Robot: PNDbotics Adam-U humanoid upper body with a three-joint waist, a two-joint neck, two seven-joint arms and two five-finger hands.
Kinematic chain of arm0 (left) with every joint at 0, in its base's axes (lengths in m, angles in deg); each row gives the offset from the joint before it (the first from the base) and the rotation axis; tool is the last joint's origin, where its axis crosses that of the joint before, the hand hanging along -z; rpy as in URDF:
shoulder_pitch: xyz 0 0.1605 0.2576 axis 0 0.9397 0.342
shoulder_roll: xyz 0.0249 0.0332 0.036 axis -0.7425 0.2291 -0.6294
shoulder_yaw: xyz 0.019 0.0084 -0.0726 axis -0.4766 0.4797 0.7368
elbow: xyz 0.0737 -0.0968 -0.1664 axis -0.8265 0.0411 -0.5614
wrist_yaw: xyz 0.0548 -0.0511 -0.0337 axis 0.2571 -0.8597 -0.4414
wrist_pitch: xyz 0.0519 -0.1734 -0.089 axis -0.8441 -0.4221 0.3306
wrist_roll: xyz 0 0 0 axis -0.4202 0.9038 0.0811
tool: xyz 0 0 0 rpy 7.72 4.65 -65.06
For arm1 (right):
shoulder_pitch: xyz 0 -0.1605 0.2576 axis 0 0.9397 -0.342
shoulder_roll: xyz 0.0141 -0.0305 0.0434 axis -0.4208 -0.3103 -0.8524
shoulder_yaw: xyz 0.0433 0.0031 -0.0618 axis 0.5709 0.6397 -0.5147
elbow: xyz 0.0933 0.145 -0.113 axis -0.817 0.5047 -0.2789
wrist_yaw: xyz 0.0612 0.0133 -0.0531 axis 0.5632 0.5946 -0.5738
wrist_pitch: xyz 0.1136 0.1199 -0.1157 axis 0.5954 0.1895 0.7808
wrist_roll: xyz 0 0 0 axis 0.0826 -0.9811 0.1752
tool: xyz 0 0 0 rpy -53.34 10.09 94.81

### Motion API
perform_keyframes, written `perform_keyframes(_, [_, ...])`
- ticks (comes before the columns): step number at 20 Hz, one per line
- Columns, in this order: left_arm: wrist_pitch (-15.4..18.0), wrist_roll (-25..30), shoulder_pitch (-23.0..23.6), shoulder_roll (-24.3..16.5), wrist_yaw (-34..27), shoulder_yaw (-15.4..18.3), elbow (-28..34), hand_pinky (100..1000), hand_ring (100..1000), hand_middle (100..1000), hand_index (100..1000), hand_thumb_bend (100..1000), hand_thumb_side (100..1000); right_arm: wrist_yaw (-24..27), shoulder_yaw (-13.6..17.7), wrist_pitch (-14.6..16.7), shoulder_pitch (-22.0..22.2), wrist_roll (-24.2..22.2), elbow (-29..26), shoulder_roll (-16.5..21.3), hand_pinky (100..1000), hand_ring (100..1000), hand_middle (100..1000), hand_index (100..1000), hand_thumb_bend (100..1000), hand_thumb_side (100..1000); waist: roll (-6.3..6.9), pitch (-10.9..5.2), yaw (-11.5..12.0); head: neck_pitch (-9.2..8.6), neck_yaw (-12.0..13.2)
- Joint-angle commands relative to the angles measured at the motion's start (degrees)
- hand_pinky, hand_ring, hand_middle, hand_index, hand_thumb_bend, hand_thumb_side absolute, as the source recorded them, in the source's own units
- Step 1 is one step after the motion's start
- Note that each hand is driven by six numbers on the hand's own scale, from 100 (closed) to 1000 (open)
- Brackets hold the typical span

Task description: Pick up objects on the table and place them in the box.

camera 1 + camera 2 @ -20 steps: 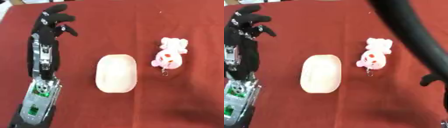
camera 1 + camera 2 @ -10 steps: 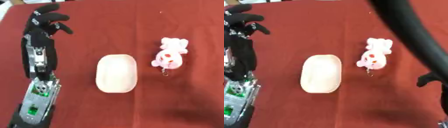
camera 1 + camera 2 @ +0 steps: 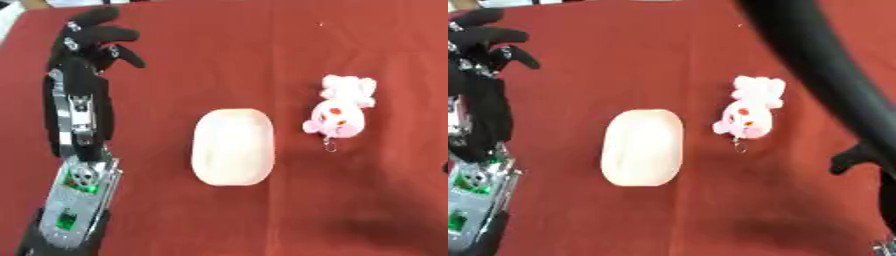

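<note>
A matt red cloth (image 3: pixel 262 60) covers the table. The cream rounded-square shallow dish (image 3: pixel 232 146) looks smooth and faintly waxy. At its three o'clock, the pink plush keychain toy (image 3: pixel 343 112) looks soft, with a small metal ring.

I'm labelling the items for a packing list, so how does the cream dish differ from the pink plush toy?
The smooth cream dish is one plain colour; the pink plush toy has red spots. The dish is larger and rounded, while the toy is smaller, with limbs and a small metal ring at its lower end. The dish sits mid-table; the toy lies to its right. Both rest untouched on the red tablecloth.
</note>
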Motion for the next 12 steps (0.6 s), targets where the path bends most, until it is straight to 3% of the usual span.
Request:
perform_keyframes(1, [-0.07,0.18,-0.44,-0.97,0.22,0.31,1.12,404,644,714,686,103,857,-0.43,-0.07,0.00,-0.40,0.34,-0.79,0.35,413,600,745,853,221,897,-0.35,-0.99,0.11,-0.51,-0.21])
perform_keyframes(6, [-0.11,0.39,-0.45,-0.96,0.26,0.29,1.12,404,644,715,688,102,856,-0.61,-0.14,0.00,-0.41,0.48,-0.79,0.42,413,599,746,853,220,897,-0.36,-1.08,0.10,-0.72,-0.36])
perform_keyframes(9, [-0.18,0.52,-0.45,-0.97,0.27,0.28,1.12,404,645,715,688,101,857,-0.71,-0.16,0.00,-0.40,0.52,-0.79,0.42,413,599,745,851,220,897,-0.37,-1.08,0.11,-2.35,-0.64])
perform_keyframes(12, [-0.25,0.61,-0.43,-0.98,0.25,0.28,1.12,404,645,716,689,101,857,-0.80,-0.15,0.00,-0.37,0.59,-0.79,0.44,414,599,745,851,220,897,-0.38,-1.10,0.12,-2.17,-0.82])
